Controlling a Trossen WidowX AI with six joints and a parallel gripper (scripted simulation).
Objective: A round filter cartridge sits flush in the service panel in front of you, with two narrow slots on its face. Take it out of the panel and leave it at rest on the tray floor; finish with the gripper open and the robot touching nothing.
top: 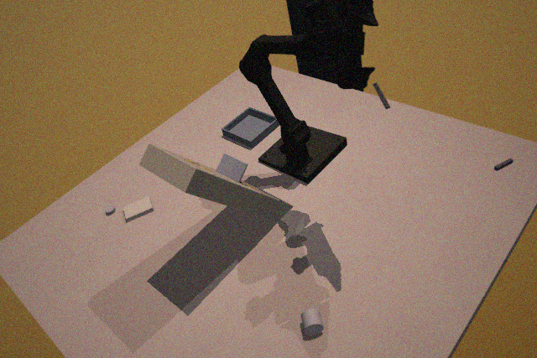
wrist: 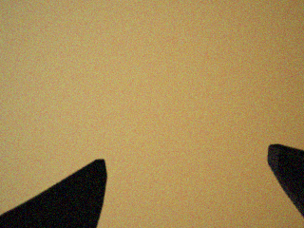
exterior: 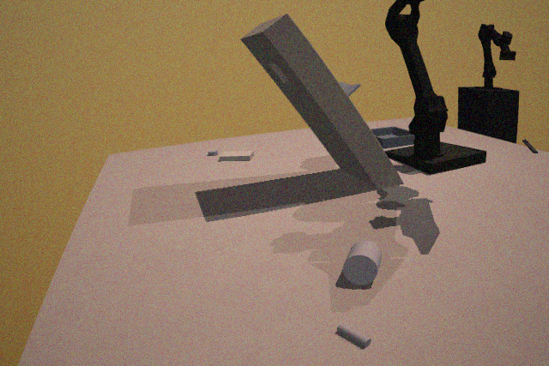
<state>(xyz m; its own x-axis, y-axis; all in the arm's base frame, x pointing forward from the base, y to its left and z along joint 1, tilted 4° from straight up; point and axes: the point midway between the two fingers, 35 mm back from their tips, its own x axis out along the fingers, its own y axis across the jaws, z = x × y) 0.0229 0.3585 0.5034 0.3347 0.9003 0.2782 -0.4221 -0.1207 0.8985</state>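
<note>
Pale pinkish counter (top: 412, 224) (exterior: 154, 273): matt, material unclear. Black jointed arm (top: 277, 102) (exterior: 414, 65): matt, dark, metal or plastic unclear. Grey slanted slab panel (top: 167, 168) (exterior: 328, 82): flat matt, smooth faces. Blue-grey square tray (top: 237, 140) (exterior: 396, 139): matt, plastic-looking. Light grey cylinder (top: 311, 321) (exterior: 363, 262): smooth, dull.

The top view looks steeply down across the tabletop (top: 412, 224) (exterior: 154, 291) from well above; the exterior view sits lower and nearer, facing along it. Both share panel (top: 242, 194) (exterior: 323, 82), tray (top: 236, 139) (exterior: 399, 139) and arm (top: 276, 101) (exterior: 414, 65). The wrist view looks out between the tool's (wrist: 187, 154) fingertips at plain tan.
</note>
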